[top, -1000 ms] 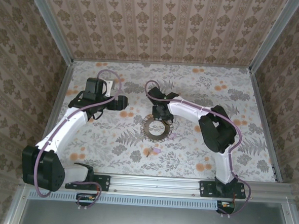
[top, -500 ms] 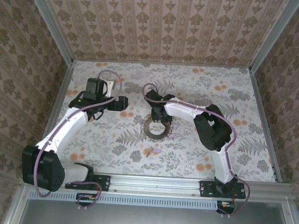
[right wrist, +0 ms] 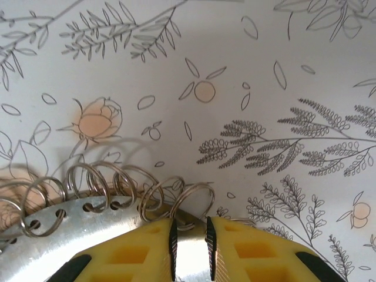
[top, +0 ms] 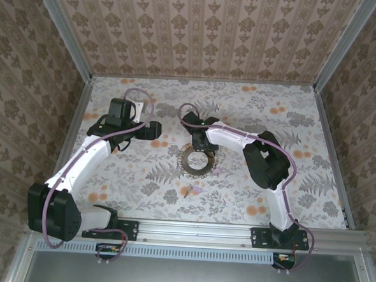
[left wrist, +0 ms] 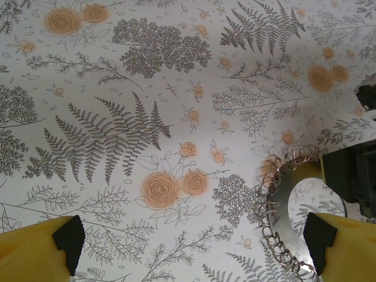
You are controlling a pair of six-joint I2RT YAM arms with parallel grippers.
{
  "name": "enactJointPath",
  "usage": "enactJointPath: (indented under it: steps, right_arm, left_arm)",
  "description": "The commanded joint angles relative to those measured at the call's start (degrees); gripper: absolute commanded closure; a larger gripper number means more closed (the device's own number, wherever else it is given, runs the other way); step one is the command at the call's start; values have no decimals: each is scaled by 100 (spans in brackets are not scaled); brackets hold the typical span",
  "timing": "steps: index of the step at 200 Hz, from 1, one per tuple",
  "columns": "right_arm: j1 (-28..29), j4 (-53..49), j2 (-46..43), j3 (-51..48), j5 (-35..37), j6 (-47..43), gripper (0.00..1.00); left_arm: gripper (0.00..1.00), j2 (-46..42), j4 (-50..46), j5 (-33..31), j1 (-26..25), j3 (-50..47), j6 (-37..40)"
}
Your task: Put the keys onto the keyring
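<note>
The keyring [top: 185, 160] is a flat metal band with several small wire loops along its edge, lying on the floral table centre. My right gripper [top: 200, 145] reaches its far edge and is part open at the band [right wrist: 64, 234], which shows between the yellow fingers of the gripper [right wrist: 189, 228]. The keys [top: 191, 190], a tiny purple and tan cluster, lie on the table nearer the arm bases. My left gripper [top: 155, 129] hovers left of the ring, open and empty [left wrist: 194, 236]; the keyring [left wrist: 283, 205] shows just inside its right finger.
The floral cloth [top: 141, 176] covers the table, with patterned walls on three sides and a metal rail [top: 195, 231] along the near edge. The right gripper's black body [left wrist: 352, 176] sits close beside my left gripper's right finger.
The right wrist has shifted slightly left and away along the ring's far edge, its elbow following. The left arm and the keys have not moved.
</note>
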Motion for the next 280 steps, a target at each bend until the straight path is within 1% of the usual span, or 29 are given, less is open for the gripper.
enactJointPath:
  steps: [1,24,38,65,105,127,160,219,280]
  right_arm:
    - [32,-263,61,247,237,-95,75]
    - [66,-232,-130,306,241,-64,75]
    - [66,-216,-144,386,158,-73,77]
    - [67,-97,49,510,-94,-163,80]
    - [68,-128,363,712,-93,-171,79]
    - [68,-242,478,766,51,-152,77]
    - [16,-420,594,783,198,-153,77]
    - [16,-557,490,774,463,-248,82]
    - [14,-602,312,662,633,-251,83]
  left_arm:
    - [0,-9,-137,-53,-35,46,124]
    - [0,-9,-140,-69,-39,44,127]
    - [0,1,-131,-70,-39,40,122]
    - [0,17,-157,-101,-39,68,132]
    - [0,4,-175,-189,-42,50,116]
    - [0,0,-183,-187,-66,51,107]
    - [0,-27,-185,-242,-109,40,125]
    - [0,-34,-202,-294,-144,45,138]
    - [0,-35,-204,-338,-178,42,153]
